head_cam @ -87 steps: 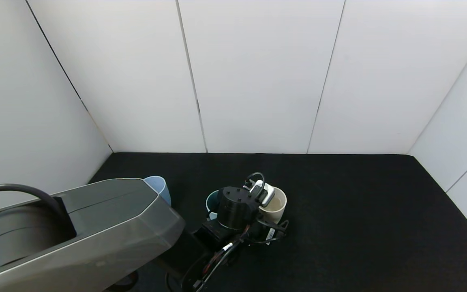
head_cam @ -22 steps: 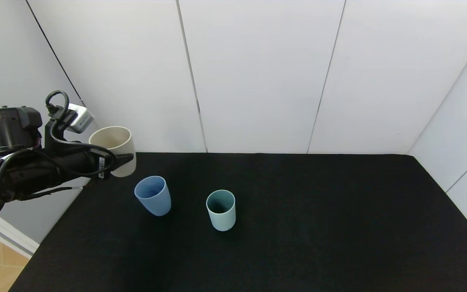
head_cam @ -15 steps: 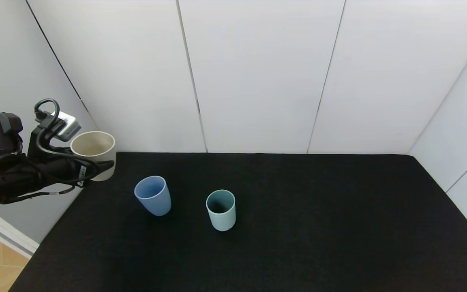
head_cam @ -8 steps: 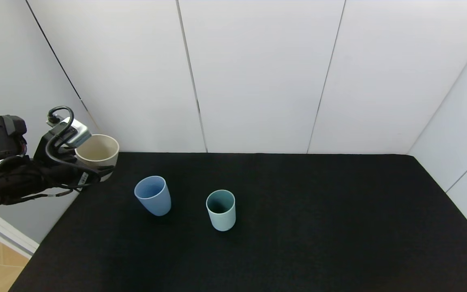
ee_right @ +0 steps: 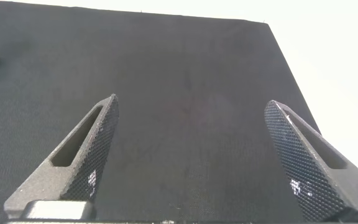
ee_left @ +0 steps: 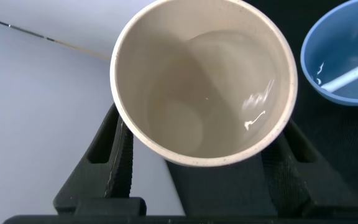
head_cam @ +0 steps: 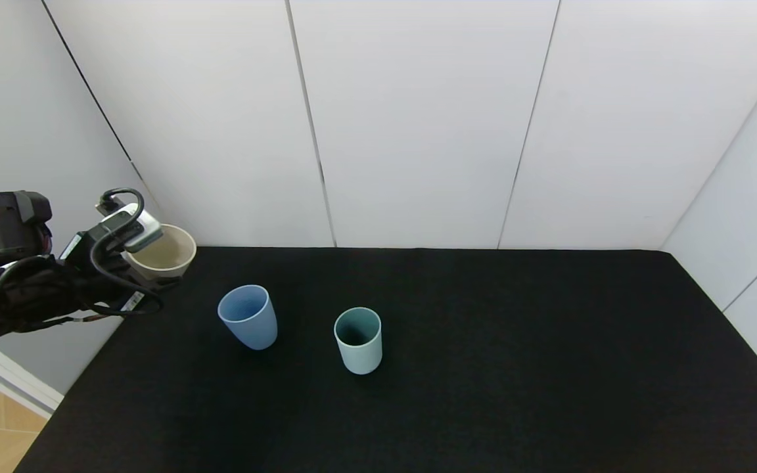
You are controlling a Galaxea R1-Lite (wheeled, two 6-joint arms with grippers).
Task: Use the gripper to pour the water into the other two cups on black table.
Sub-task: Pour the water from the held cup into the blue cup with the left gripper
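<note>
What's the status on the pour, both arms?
Left gripper shut on cream cup, water inside, at table's far-left edge beside blue cup. Right gripper open, idle above black table. Teal cup upright, path unobstructed.

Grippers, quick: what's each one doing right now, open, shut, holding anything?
Left gripper: shut on the cream cup, held at the black table's left edge.
Right gripper: open, fingers spread, holding nothing.

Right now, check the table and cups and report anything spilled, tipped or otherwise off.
No spill shows on the black table. The blue cup and the teal cup stand upright, apart. The left gripper holds the cream cup, tilted, at the table's far left corner beside the blue cup, water pooled inside. The right gripper hangs open over bare cloth.
</note>
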